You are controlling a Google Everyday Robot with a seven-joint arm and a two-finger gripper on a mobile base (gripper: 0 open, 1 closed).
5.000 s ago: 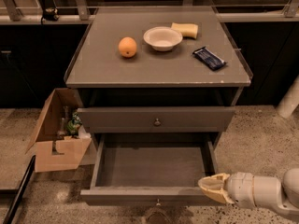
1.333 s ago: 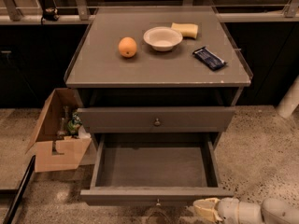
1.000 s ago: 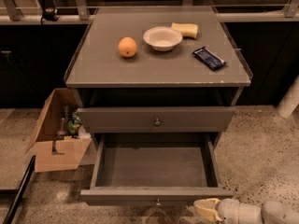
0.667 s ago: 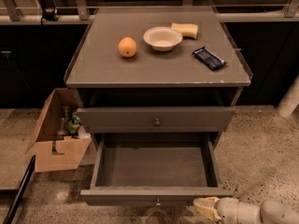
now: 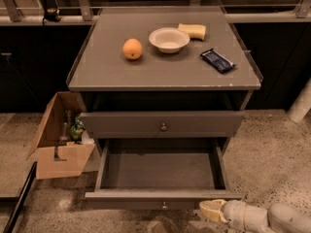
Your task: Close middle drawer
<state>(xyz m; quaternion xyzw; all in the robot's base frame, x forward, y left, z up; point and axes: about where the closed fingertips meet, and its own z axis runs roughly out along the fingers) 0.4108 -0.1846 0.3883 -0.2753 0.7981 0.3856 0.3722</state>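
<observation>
Already pushing at the open middle drawer's [image 5: 146, 196] near right corner, the gripper [image 5: 210, 210] is narrow, empty. Next: keep pushing the front inward.

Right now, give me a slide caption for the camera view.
Middle drawer stands open, gripper low beside its front corner; orange, bowl, sponge and snack packet on the cabinet top.

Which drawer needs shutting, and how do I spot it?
Find the grey cabinet with an orange on top. Under its shut top drawer, the middle drawer has a small round knob and is the only one pulled far out. The robot's pincer sits low by its front right corner.
</observation>
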